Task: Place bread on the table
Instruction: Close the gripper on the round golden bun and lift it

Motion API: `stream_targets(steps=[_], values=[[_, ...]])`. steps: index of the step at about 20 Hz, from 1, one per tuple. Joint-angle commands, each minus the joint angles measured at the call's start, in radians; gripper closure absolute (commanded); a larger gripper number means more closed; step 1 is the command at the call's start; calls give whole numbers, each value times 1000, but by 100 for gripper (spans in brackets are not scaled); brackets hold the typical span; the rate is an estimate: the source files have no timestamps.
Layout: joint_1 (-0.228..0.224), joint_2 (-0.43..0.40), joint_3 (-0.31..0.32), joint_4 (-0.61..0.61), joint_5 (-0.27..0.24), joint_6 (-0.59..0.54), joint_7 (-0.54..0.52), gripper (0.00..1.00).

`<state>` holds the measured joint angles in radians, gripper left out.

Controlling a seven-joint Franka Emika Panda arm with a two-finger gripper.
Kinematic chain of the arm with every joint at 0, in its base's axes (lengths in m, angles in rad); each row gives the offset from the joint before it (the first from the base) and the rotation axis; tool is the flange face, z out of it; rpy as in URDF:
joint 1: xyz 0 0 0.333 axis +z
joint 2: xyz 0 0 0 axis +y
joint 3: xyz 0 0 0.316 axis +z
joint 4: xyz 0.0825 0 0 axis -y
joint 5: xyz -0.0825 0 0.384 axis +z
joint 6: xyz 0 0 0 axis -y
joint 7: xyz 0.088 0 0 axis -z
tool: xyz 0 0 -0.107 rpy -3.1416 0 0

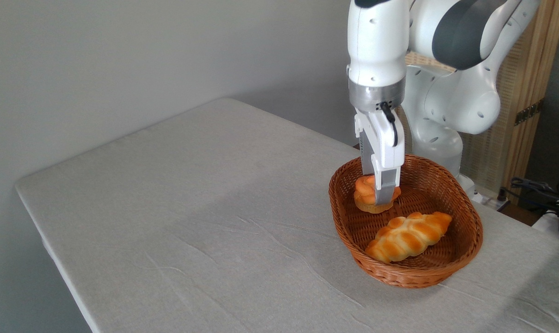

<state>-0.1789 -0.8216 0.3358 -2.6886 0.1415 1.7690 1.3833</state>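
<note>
Item: round knotted bun (366, 190), far end of the wicker basket (464, 249) near the table's (191, 208) right edge. Your gripper (383, 198) stands vertical over it for a top grasp; the fingers are fully open. Braided loaf (409, 236): leave.

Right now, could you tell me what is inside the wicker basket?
Inside the basket: a round bun and a braided loaf. The gripper covers the bun's middle.
</note>
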Motion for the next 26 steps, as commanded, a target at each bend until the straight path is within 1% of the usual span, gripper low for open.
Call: stream_targets(steps=[1, 2, 3, 4, 5, 6, 7, 9, 14, 16, 19, 20, 22, 24, 25, 26], values=[[-8, 25, 3, -36, 16, 35, 16, 1], [-19, 31, 3, -36, 16, 33, 14, 1], [-20, 33, 3, -37, 16, 33, 16, 7], [-20, 33, 3, -37, 15, 33, 13, 20], [-20, 33, 3, -36, 12, 32, 13, 40], [-20, 32, 5, -36, 6, 32, 13, 56], [-20, 33, 5, -36, 6, 30, 13, 62], [-19, 32, 9, -36, 4, 29, 14, 65], [-19, 33, 9, -36, 4, 26, 14, 65], [-17, 36, 8, -30, 4, 21, 13, 68], [-10, 38, 9, -10, 4, 3, 17, 69], [-8, 41, 8, 13, 1, -23, 17, 72], [-16, 65, 6, 93, -11, -84, 17, 72], [-22, 91, 5, 139, -34, -99, 16, 72], [-36, 108, 3, 170, -45, -99, 13, 72], [-62, 131, 3, 214, -63, -102, 11, 72]])
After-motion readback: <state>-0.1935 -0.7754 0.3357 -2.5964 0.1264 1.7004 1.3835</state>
